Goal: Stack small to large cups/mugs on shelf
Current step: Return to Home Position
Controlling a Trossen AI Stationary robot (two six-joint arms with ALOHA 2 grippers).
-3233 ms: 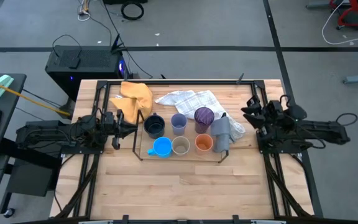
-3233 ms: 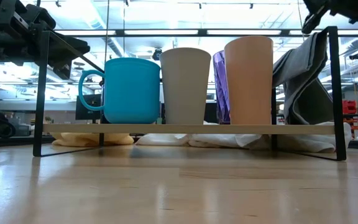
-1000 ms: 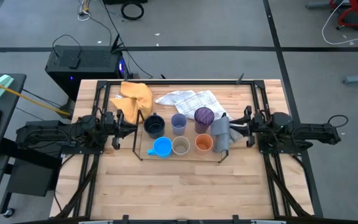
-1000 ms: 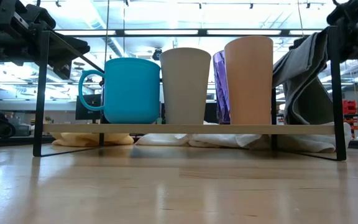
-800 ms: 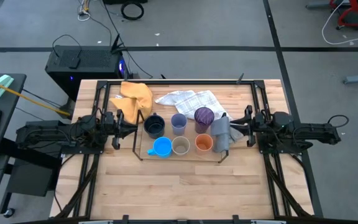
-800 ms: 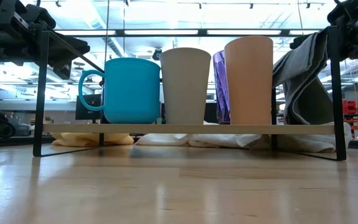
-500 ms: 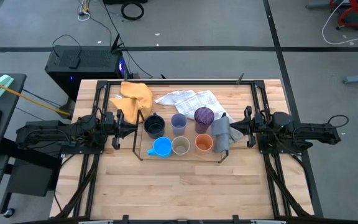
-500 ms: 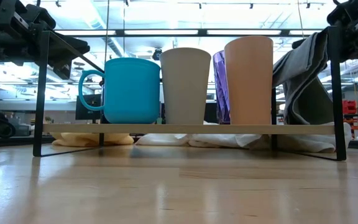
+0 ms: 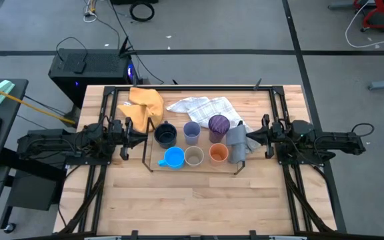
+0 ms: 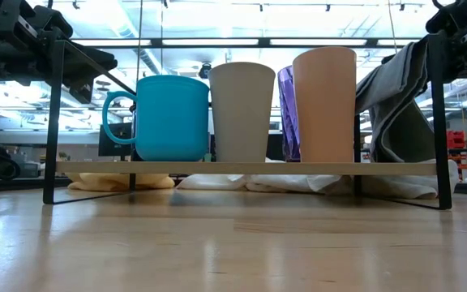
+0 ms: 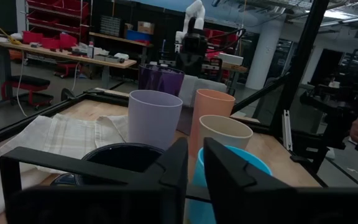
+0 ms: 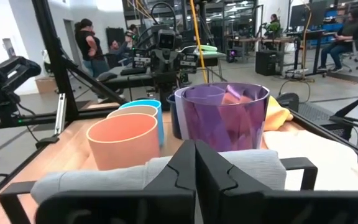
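Here's a pale wooden table on a grey floor, with a black computer tower just beyond its far edge. Behind it is an open workshop with benches, red bins and a few people standing and seated. Any lettering out there is too small to read.

The shelf sits mid-table, a pale wooden board on thin black wire legs with all six cups on it in two rows of three. In the front row are a bright blue mug with its handle out to the side, a tan cup and a taller orange cup. Behind them stand a dark navy mug, a pale lavender cup and a see-through purple cup.

A grey cloth drapes over the shelf's right end. A yellow cloth and a checked cloth lie behind.

The left gripper hovers just off the shelf's left end, its fingers a thin slit apart and holding nothing. The right gripper hangs by the grey cloth with its fingers pressed together, empty.
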